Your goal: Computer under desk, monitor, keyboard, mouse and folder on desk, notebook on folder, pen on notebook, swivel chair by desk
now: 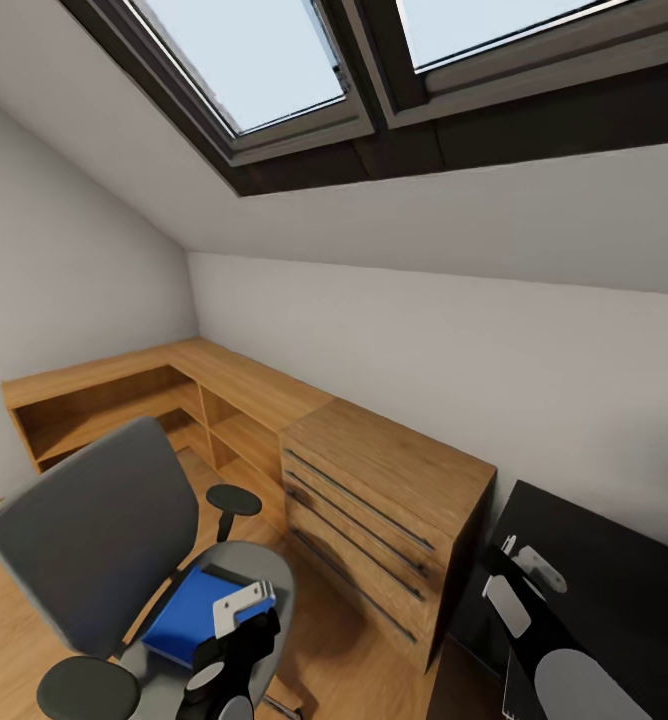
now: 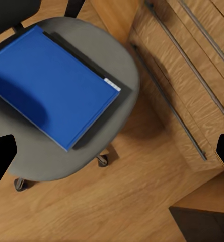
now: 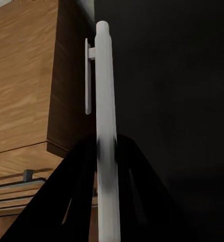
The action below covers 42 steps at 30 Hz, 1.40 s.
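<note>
The swivel chair (image 1: 104, 540) stands at the near left, grey backrest toward the left wall and seat turned to the wooden drawer unit (image 1: 384, 520), which sits just to its right against the far wall. The blue folder (image 1: 199, 615) lies flat on the seat, one corner reaching near the seat's front edge. The left claw (image 1: 236, 640) hangs above the folder and the seat; in the left wrist view its two dark fingertips (image 2: 1, 159) stand wide apart with the folder (image 2: 51, 85) and the wood floor (image 2: 127, 201) below, touching neither. At the near right, the black worktop (image 1: 614, 580) begins just past the drawer unit. The right claw (image 1: 522, 585) is over that worktop's left edge, clamped on the pen (image 3: 105, 126), a pale stick with a clip, held roughly level between the dark fingers (image 3: 61, 201). A skylight (image 1: 274, 70) cuts through the sloped ceiling overhead.
</note>
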{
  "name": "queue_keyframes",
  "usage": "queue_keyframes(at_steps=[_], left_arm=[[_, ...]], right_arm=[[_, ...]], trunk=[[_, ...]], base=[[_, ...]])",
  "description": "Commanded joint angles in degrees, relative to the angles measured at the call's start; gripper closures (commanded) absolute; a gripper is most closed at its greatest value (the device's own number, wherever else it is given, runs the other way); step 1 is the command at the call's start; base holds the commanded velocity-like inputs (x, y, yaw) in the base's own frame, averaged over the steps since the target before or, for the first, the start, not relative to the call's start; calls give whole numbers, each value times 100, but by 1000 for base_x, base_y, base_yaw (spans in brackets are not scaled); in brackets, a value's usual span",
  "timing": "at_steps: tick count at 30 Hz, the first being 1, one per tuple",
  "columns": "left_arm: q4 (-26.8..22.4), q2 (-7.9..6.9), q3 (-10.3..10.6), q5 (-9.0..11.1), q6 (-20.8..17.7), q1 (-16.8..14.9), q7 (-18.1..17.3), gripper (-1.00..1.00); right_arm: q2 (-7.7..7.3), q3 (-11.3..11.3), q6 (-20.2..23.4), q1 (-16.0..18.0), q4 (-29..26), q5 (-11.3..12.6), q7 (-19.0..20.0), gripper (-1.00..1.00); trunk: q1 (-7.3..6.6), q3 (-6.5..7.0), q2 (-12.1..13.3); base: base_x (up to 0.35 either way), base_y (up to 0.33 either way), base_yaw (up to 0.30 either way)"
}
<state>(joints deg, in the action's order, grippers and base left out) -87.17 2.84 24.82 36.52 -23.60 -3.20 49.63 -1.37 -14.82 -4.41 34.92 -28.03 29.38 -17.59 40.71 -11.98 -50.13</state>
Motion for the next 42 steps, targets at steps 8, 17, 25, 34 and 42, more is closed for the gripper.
queue_keyframes(at_steps=[8, 17, 25, 34, 42], left_arm=[[-103, 13, 0, 30, -22, -6, 192, -100], [-108, 15, -1, 31, -22, -6, 321, -100], [-107, 13, -4, 32, -22, -6, 332, -100], [-98, 14, -4, 38, -22, -6, 337, -100], [-90, 14, -4, 39, -22, -6, 336, -100]], right_arm=[[-11, 5, -42, 23, 147, 61, 10, 100], [-20, 5, -44, 65, 249, 30, -29, 100], [-21, 5, -35, 73, 247, -324, -433, 100], [-21, 5, -34, 76, 246, -404, -497, 100], [-19, 5, -34, 74, 253, -407, -500, 100]], trunk=[[111, -98, -207], [308, -260, -568], [484, -403, -889], [682, -565, -1250], [858, -709, -1571]], base=[[2, 0, 0], [0, 0, 0], [0, 0, 0], [0, 0, 0], [0, 0, 0]])
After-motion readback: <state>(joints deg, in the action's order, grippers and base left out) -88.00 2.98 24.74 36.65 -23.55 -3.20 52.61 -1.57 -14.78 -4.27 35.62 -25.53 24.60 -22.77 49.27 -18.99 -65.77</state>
